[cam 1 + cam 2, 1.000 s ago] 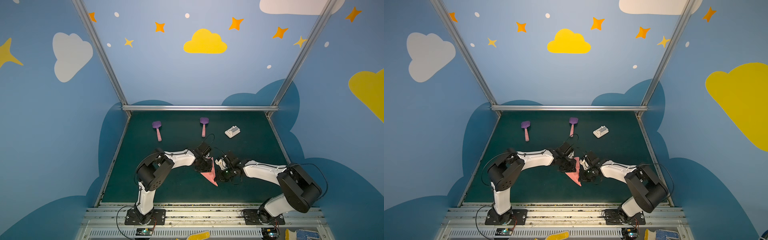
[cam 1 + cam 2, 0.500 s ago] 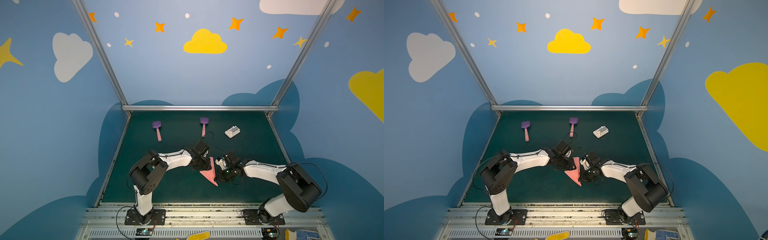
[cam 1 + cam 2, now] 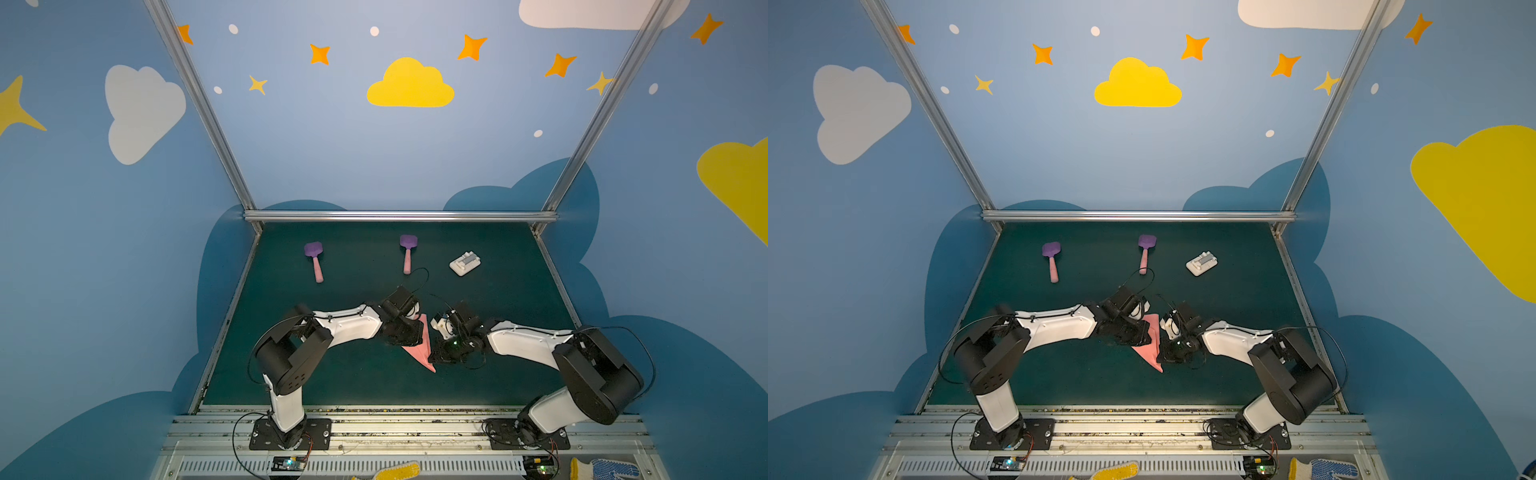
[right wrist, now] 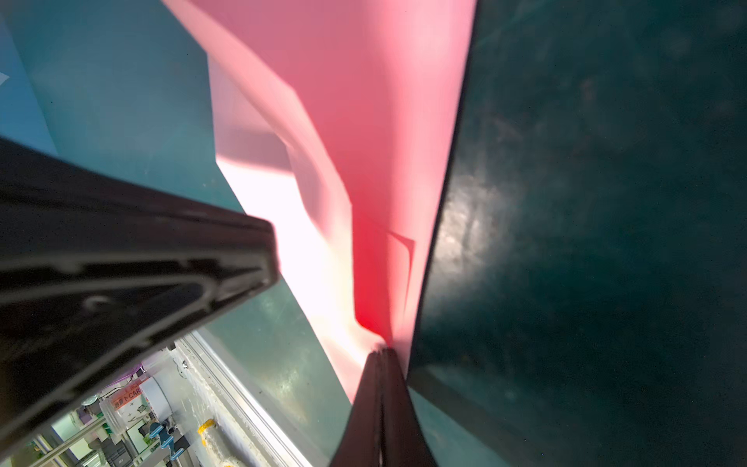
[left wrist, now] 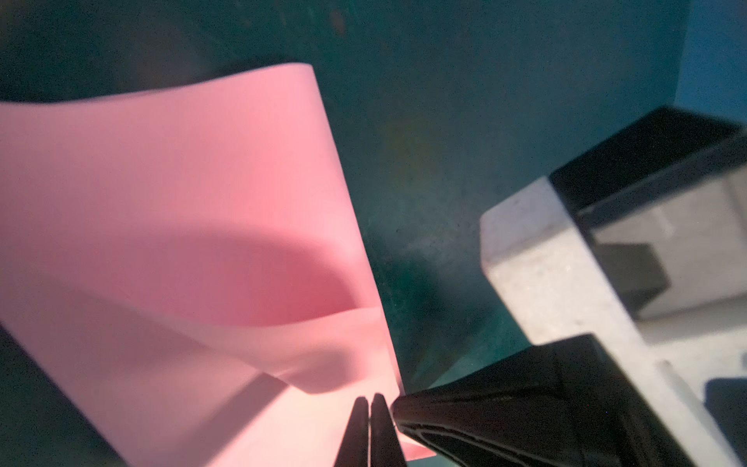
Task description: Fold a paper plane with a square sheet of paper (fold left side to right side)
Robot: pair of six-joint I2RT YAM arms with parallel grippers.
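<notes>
Left end effector (image 5: 368, 404) closed at paper (image 3: 422, 351), hold unclear; right end effector (image 4: 380, 353) pinched on its edge. Could tear or crease crookedly if pulled apart.

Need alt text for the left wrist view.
Close-up of curled pink paper over the dark green mat, with the left end effector closed above the paper. The right end effector, black, sits beside it.

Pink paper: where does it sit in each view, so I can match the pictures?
Top view: pink paper near the middle of the dark green mat.
Top view: same spot, mid-mat.
Left wrist: big curled sheet beyond the left gripper.
Right wrist: long strip running from the right gripper.
Shared landmark: the mat, in all four.
</notes>
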